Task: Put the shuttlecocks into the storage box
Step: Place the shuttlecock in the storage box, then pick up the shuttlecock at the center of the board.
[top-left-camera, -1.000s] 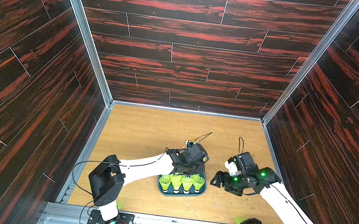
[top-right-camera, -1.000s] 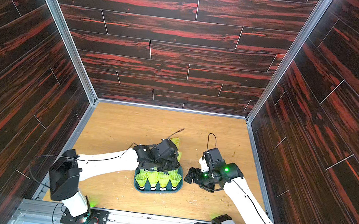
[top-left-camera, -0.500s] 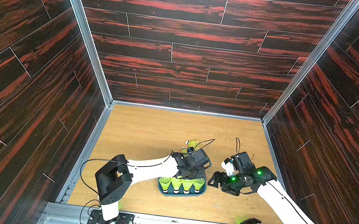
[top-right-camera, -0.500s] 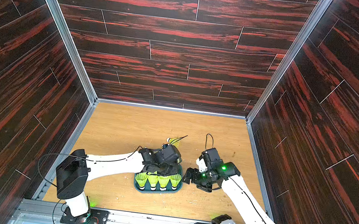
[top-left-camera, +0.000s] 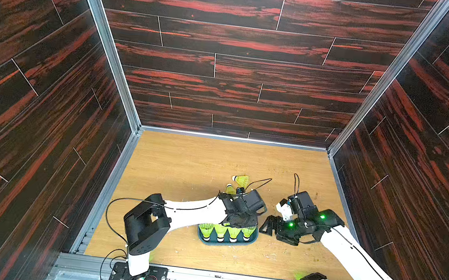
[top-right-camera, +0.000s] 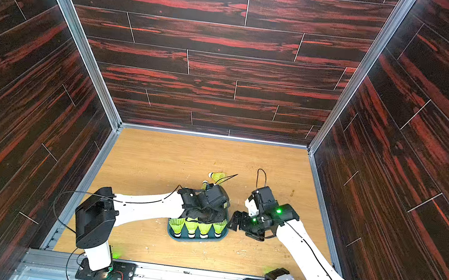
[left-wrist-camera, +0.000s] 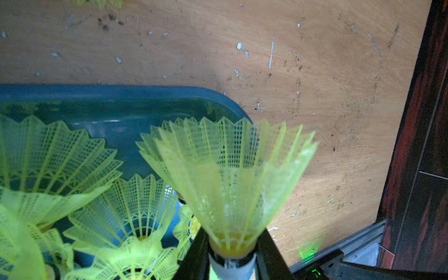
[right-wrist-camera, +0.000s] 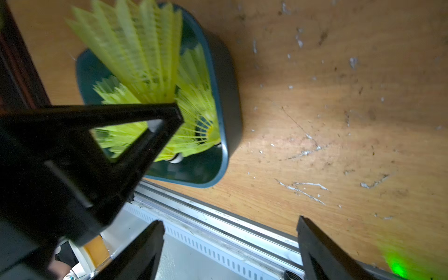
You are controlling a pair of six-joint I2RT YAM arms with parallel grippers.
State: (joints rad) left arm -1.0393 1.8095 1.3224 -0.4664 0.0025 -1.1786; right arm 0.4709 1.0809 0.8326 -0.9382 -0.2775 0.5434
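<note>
Left end effector, lowered over the box in the last second: a shuttlecock is flanked at its cork for placing; clamped or freed cannot be told. Two loose shuttlecocks are left beyond it.

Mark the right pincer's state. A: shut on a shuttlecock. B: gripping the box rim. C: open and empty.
C: the right pincer has its jaws wide apart with nothing between them, beside the box.
</note>
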